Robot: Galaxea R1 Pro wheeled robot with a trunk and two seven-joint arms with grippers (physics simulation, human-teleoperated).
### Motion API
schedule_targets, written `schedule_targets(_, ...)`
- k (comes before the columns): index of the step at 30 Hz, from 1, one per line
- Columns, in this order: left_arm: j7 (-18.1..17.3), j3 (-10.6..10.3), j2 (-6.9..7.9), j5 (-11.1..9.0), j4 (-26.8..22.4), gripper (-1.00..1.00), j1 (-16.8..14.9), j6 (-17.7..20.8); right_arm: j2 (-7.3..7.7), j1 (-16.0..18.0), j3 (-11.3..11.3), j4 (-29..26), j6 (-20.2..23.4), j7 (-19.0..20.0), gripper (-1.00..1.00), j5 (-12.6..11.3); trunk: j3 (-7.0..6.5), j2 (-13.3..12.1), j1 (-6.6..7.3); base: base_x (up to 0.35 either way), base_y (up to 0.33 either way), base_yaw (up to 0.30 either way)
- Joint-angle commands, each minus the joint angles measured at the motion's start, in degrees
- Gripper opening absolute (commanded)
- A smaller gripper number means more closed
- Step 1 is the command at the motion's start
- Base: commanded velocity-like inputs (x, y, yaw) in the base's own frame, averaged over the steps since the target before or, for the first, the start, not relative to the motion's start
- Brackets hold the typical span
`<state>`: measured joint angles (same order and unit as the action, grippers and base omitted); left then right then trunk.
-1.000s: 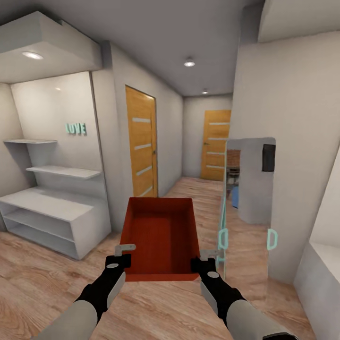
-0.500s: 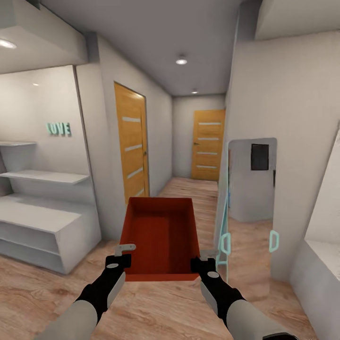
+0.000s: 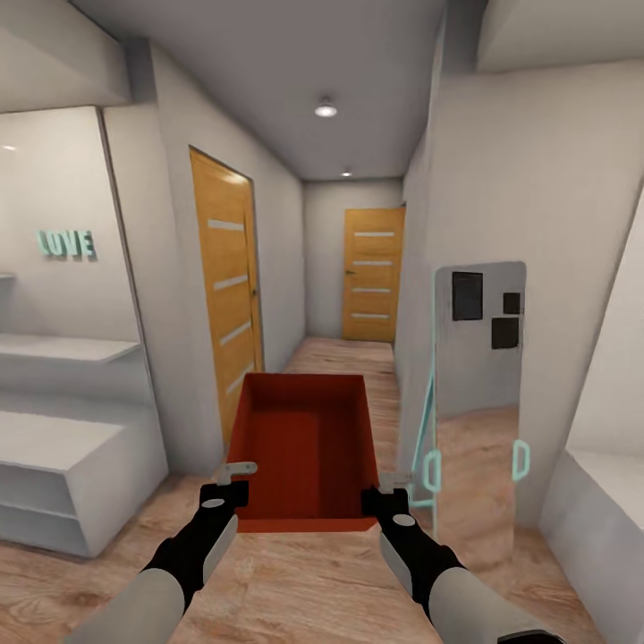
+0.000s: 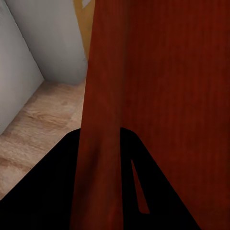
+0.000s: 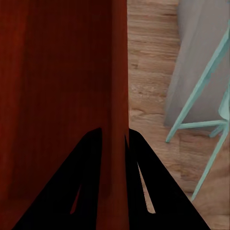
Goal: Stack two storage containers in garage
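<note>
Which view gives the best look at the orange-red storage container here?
The head view: the storage container shows whole, open side up and empty, held over the wood floor between the left gripper and right gripper. The left wrist view shows just a close stretch of its wall clamped between dark fingers; the right wrist view likewise.

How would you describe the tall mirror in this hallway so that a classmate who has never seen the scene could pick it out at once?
Start at the hallway's right-hand white wall, across from the nearer orange door. At its foot, on the wood plank floor, stands the mirror, just right of the red storage container the robot carries. Unlike the doors, it is a rounded reflective panel on a turquoise frame.
</note>
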<state>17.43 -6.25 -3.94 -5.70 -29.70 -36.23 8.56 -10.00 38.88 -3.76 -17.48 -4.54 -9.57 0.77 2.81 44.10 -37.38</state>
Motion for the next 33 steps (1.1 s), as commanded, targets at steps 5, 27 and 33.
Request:
schedule_targets(5, 0.7, 2.3, 0.6, -0.5, -0.2, -1.0, -0.1, 0.3, 0.0, 0.1, 0.0, 0.0, -0.1, -0.1, -1.0, 0.2, 0.1, 0.1, -0.04, 0.241, 0.263, -0.01)
schedule_targets(27, 0.5, 2.3, 0.84, -0.5, -0.3, -1.0, -0.1, 0.3, 0.0, 0.1, -0.1, 0.0, 0.0, -0.3, -1.0, 0.2, 0.1, 0.1, -0.04, 0.265, 0.235, -0.011)
schedule_targets(33, 0.5, 2.3, 0.84, -0.5, -0.4, -1.0, -0.1, 0.3, 0.0, 0.1, -0.1, 0.0, 0.0, -0.2, -1.0, 0.2, 0.1, 0.1, -0.04, 0.302, 0.179, -0.238)
